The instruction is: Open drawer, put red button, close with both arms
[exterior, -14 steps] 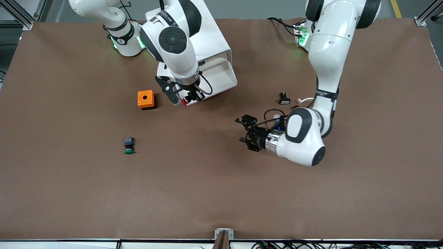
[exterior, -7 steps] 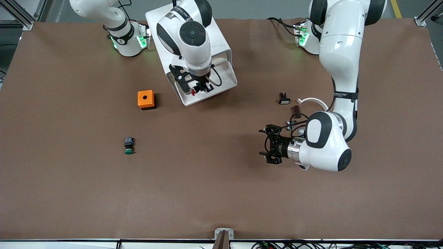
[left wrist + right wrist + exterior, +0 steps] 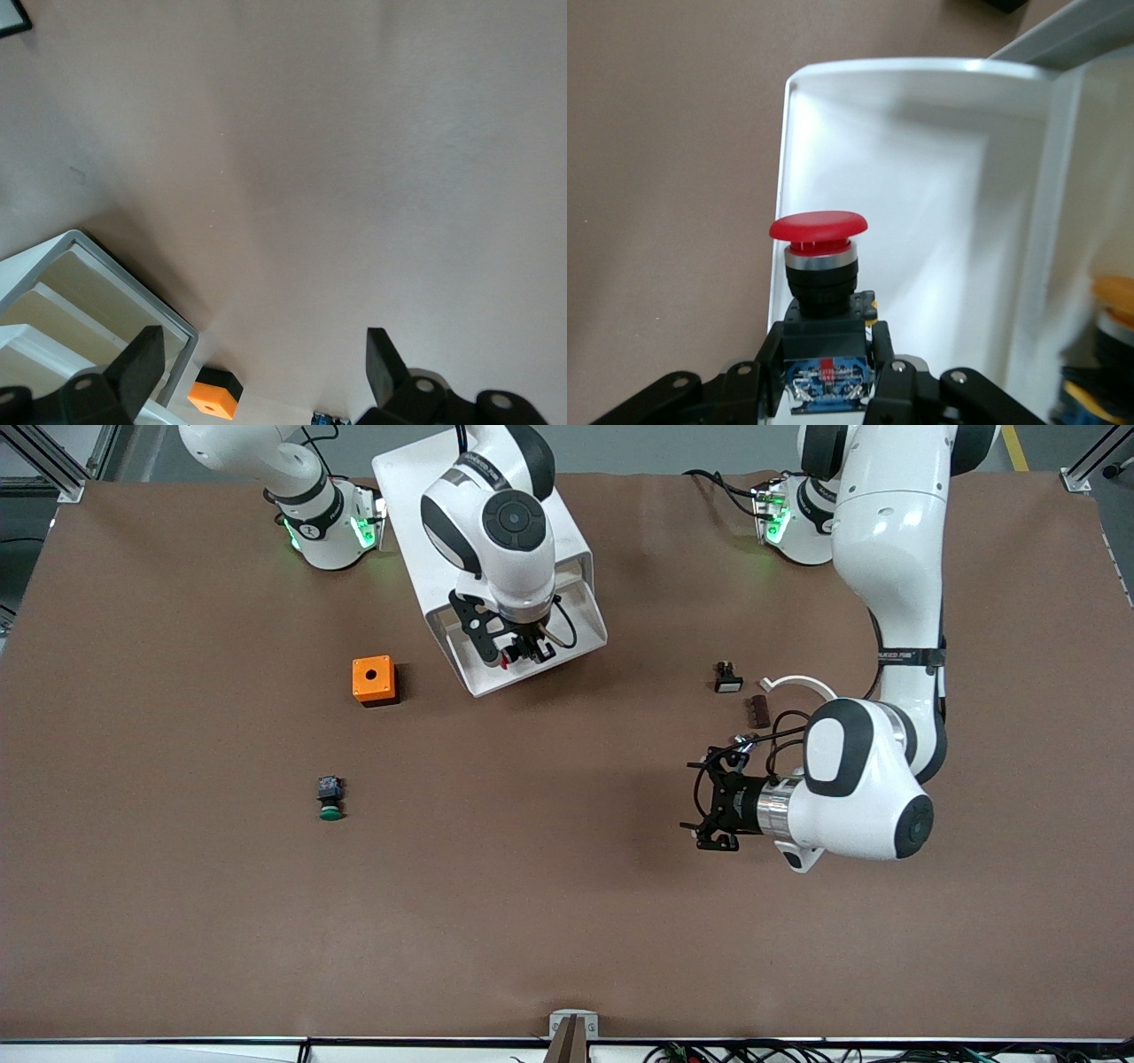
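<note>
My right gripper (image 3: 518, 652) is shut on the red button (image 3: 506, 661) and holds it over the pulled-out white drawer (image 3: 580, 611) of the white cabinet (image 3: 416, 487). In the right wrist view the red button's cap (image 3: 819, 227) points up in the picture, and the right gripper (image 3: 826, 350) clamps its dark body. My left gripper (image 3: 709, 812) is open and empty, high over the bare table toward the left arm's end. In the left wrist view the left gripper (image 3: 261, 372) has its fingers wide apart, and the drawer (image 3: 97, 292) shows farther off.
An orange box (image 3: 374, 680) sits beside the cabinet toward the right arm's end. A green-capped button (image 3: 330, 799) lies nearer the front camera. A small black switch (image 3: 727, 677), a brown piece (image 3: 758, 708) and a white curved piece (image 3: 802, 684) lie by the left arm.
My right gripper has carried the red button from the drawer's corner to over the drawer. My left gripper has drawn away from the cabinet toward the left arm's end.
</note>
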Controlling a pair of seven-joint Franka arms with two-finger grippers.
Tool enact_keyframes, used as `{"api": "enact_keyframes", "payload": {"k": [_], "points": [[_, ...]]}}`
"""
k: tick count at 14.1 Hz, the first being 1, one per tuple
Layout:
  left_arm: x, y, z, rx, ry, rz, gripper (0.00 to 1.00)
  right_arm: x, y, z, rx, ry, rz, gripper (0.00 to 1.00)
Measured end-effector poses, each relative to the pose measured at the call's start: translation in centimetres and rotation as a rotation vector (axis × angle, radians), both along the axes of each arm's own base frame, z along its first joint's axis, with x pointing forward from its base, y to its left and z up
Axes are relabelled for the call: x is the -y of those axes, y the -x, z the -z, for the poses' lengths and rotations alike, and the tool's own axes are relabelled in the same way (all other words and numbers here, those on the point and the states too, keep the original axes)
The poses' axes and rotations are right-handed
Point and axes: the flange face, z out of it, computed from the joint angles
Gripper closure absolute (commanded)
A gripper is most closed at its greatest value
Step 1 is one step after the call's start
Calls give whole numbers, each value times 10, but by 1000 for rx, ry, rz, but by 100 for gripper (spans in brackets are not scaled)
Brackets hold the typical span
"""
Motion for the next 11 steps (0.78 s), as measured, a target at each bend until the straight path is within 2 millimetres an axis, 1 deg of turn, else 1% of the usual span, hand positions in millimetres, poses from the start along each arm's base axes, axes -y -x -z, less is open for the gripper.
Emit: {"api": "enact_keyframes", "payload": {"k": [2, 4, 5, 6, 9, 11], "points": [[-5, -2, -7, 14, -6, 0, 0, -1, 0, 6, -3, 4, 0, 100], [-6, -1, -9, 33, -26, 32, 0, -3, 3, 8, -5, 8, 4, 100], [-4, 0, -9, 50, -29, 63, 0, -5, 4, 8, -5, 10, 9, 69], [-1, 2, -9, 66, -27, 96, 0, -6, 6, 8, -6, 11, 10, 1], [12, 8, -7, 114, -21, 208, 0, -9, 10, 9, -8, 15, 10, 0], [27, 16, -5, 145, -29, 302, 0, -13, 13, 9, -5, 16, 12, 0]]}}
